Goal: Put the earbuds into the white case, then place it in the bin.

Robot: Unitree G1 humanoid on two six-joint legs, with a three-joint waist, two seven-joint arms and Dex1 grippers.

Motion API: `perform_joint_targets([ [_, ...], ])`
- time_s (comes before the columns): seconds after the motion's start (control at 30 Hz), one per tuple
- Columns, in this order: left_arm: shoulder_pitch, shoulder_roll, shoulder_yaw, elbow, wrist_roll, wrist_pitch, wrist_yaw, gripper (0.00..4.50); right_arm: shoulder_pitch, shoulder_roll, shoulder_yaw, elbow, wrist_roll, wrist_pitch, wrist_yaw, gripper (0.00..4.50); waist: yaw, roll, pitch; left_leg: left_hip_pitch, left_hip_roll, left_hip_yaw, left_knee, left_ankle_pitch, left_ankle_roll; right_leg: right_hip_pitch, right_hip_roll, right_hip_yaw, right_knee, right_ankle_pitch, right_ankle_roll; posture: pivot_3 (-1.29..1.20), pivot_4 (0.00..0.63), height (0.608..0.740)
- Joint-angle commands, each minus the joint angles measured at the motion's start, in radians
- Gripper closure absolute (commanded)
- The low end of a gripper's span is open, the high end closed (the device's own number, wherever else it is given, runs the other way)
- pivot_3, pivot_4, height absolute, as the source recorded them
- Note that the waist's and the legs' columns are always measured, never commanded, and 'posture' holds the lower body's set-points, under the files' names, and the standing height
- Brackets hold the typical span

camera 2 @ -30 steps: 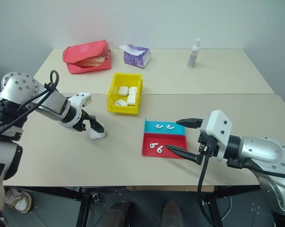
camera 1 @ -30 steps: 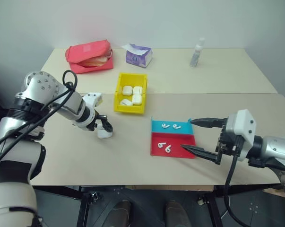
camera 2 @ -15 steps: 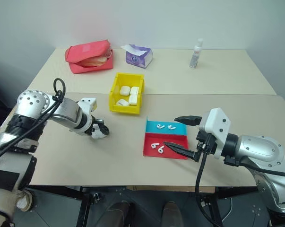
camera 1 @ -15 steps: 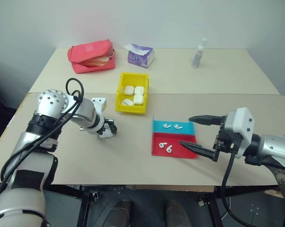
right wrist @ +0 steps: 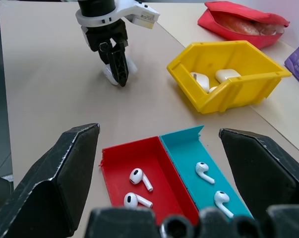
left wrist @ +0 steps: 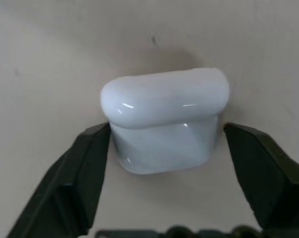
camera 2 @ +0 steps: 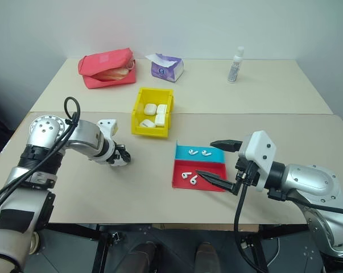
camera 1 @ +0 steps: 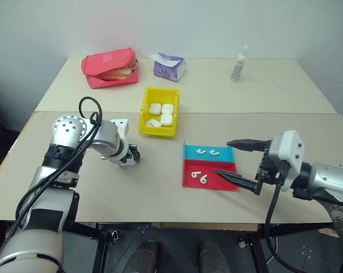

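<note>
The white case [left wrist: 164, 119] stands on the table left of the bin, its lid shut. My left gripper [camera 1: 131, 156] points down over it, shut on it with a black finger against each side. The earbuds lie in a red-and-blue tray [camera 1: 188, 168]: two in the blue half [camera 1: 206, 152] and two in the red half [camera 1: 198, 178]. My right gripper [camera 1: 222, 157] hovers wide open at the tray's right side, nothing between its fingers. The yellow bin [camera 1: 157, 129] stands behind the tray and holds several white cases.
A red zip pouch [camera 1: 108, 67], a purple tissue pack [camera 1: 169, 65] and a small clear bottle [camera 1: 238, 63] stand on the far table. The seam between the two tables runs under the bin.
My left gripper has sunk a little, turned at the wrist and closed on the white case. The right gripper has stayed in place.
</note>
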Motion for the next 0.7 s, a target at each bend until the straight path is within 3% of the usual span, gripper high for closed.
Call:
perform_joint_targets([
  [0.03,0.013,-0.002,0.024,-0.007,-0.009,0.009,0.015,1.71,-0.007,-0.002,-0.013,-0.028,0.011,-0.007,-0.007,0.00,0.000,0.000,0.000,0.000,0.000,0.000,0.000,0.000,0.000,0.000,0.000,0.000,0.000,0.000,0.000,0.00,0.150,0.740],
  [0.17,0.035,0.019,0.016,-0.058,-0.009,0.005,0.010,1.71,-0.006,-0.002,-0.012,-0.025,0.009,-0.009,-0.009,0.00,-0.001,0.000,0.000,0.000,0.000,0.000,0.000,0.000,0.000,0.000,0.000,0.000,0.000,0.000,0.000,0.00,0.150,0.740],
  [0.37,0.082,0.214,0.017,-0.333,0.054,0.057,-0.266,1.71,-0.001,-0.006,-0.021,-0.019,0.014,-0.012,-0.005,0.00,-0.014,0.000,0.000,-0.002,0.000,0.001,-0.001,0.000,0.000,-0.004,0.001,0.001,0.001,0.000,0.000,0.00,0.150,0.740],
  [0.47,0.157,0.279,0.139,-0.532,0.306,-0.052,-0.596,1.71,0.002,-0.012,-0.029,-0.001,0.009,-0.023,0.012,0.00,-0.013,0.000,0.000,-0.001,0.000,0.001,-0.001,0.000,-0.001,-0.003,0.000,0.001,0.001,0.000,0.000,0.00,0.150,0.740],
  [0.57,0.322,0.377,0.161,-0.722,0.748,-0.494,-1.145,1.71,-0.025,-0.018,-0.027,0.022,0.006,-0.026,0.025,0.00,-0.013,0.001,0.000,-0.001,0.001,0.003,-0.002,0.001,-0.001,-0.003,0.001,0.001,-0.002,0.000,0.000,0.00,0.150,0.740],
  [0.63,0.375,0.377,0.186,-0.724,0.863,-0.642,-1.364,1.71,-0.040,-0.020,-0.027,0.038,0.001,-0.033,0.033,0.00,-0.012,0.001,-0.001,0.001,0.002,0.007,-0.005,0.001,-0.002,-0.003,0.002,0.001,-0.008,0.000,-0.001,0.00,0.150,0.740],
  [0.7,0.381,0.337,0.238,-0.667,0.888,-0.754,-1.603,1.71,-0.061,-0.024,-0.021,0.052,-0.006,-0.035,0.033,0.00,-0.007,0.001,-0.001,0.001,0.003,0.007,-0.005,0.001,-0.002,-0.002,0.002,0.001,-0.009,-0.001,-0.002,0.00,0.150,0.740],
])
